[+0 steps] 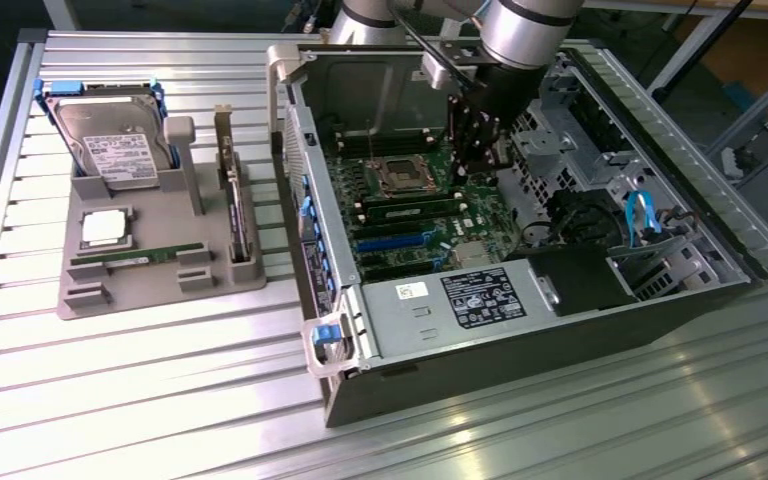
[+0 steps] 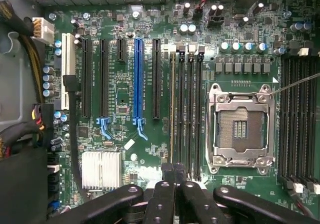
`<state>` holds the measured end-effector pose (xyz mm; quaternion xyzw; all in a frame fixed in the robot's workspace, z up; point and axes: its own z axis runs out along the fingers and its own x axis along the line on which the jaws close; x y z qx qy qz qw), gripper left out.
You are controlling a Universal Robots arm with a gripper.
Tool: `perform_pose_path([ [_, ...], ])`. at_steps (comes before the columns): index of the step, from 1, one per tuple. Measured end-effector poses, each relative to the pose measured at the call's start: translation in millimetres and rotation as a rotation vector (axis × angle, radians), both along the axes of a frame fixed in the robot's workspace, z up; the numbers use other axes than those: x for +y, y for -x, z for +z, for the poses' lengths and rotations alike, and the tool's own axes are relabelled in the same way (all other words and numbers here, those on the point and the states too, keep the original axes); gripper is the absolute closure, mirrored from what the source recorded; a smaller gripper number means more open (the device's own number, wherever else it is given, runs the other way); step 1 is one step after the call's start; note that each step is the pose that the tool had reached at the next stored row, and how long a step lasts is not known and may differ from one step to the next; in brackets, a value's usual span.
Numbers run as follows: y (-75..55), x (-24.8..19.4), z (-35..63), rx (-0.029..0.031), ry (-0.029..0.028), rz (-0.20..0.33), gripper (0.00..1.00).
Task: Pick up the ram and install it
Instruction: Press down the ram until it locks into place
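Observation:
A green ram stick (image 1: 137, 257) lies flat in the grey holder tray (image 1: 91, 300) at the exterior view's left. Inside the open computer case (image 1: 518, 300), my gripper (image 1: 470, 178) hangs low over the motherboard beside the CPU socket (image 1: 398, 175). In the wrist view my gripper (image 2: 175, 170) is shut, its black fingertips pressed together with nothing between them. They sit at the near end of the memory slots (image 2: 190, 108). The slot (image 2: 172, 108) in line with the fingertips holds a thin stick seen edge-on. Whether the fingertips touch it is unclear.
The tray also carries a silver hard drive (image 1: 115, 140), a CPU chip (image 1: 104, 228) and an upright dark expansion card (image 1: 233, 215). Around the slots are the blue card slot (image 2: 138, 78), a heatsink (image 2: 101, 170), cables (image 2: 20, 129) and a second bank of slots (image 2: 297, 114).

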<state>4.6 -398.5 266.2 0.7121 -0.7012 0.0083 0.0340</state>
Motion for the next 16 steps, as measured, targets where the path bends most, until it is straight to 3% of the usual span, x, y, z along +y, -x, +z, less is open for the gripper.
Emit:
perform_pose_path([
  [16, 0.0, 0.0, -20.0, 0.0000, 0.0000, 0.000, 0.90],
])
